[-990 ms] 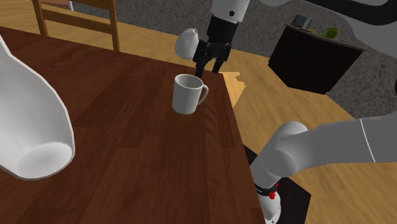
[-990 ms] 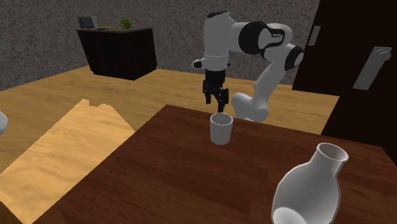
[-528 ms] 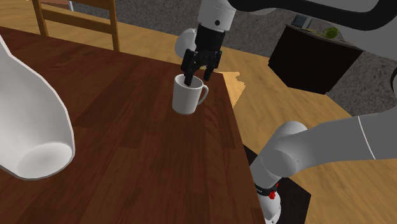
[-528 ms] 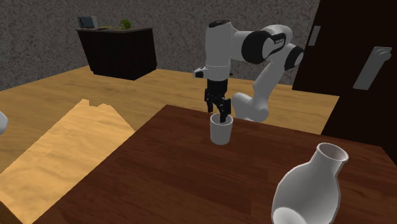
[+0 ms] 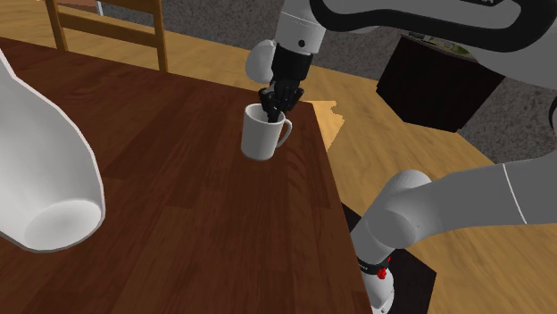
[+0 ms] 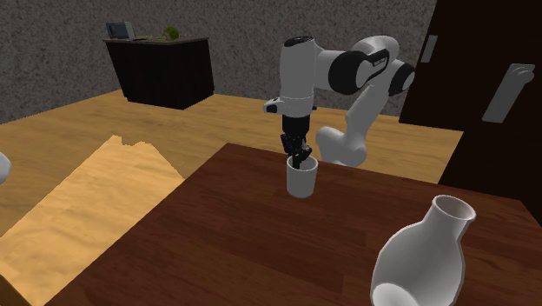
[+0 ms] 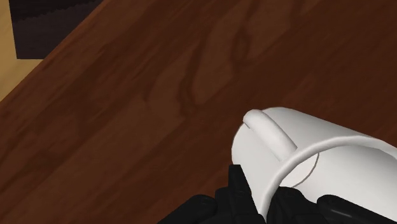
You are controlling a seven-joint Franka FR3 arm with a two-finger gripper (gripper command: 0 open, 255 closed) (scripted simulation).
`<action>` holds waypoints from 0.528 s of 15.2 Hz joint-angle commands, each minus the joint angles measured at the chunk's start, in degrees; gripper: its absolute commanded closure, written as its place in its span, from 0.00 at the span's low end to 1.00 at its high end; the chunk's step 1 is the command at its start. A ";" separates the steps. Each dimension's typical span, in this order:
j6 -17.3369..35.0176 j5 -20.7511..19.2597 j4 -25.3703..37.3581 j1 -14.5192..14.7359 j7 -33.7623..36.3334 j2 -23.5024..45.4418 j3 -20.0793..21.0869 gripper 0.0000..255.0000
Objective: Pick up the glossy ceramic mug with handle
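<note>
Since half a second ago the gripper (image 5: 272, 111) has sunk a little lower and its jaws have drawn in from a wide straddle to a narrow pinch. The white mug (image 5: 261, 137) stands upright on the dark wooden table (image 5: 178, 187), close to the table's edge on the arm's side, its handle (image 5: 286, 132) turned toward the shoulder view's right. The black fingers (image 7: 236, 189) clasp the mug's wall at the rim beside the handle, one outside and one inside the cup. A large white vase (image 5: 45, 169) stands well apart from the mug, at the shoulder view's left. A wooden chair (image 5: 112, 27) stands behind the table, and a dark cabinet (image 5: 437, 82) stands on the floor beyond.
</note>
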 commanded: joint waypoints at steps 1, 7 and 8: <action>0.02 0.00 -0.01 0.00 0.00 0.00 0.00 1.00; -0.66 -0.08 0.79 -0.04 0.06 0.12 -0.08 1.00; -1.38 -0.17 1.68 -0.08 0.14 0.29 -0.17 1.00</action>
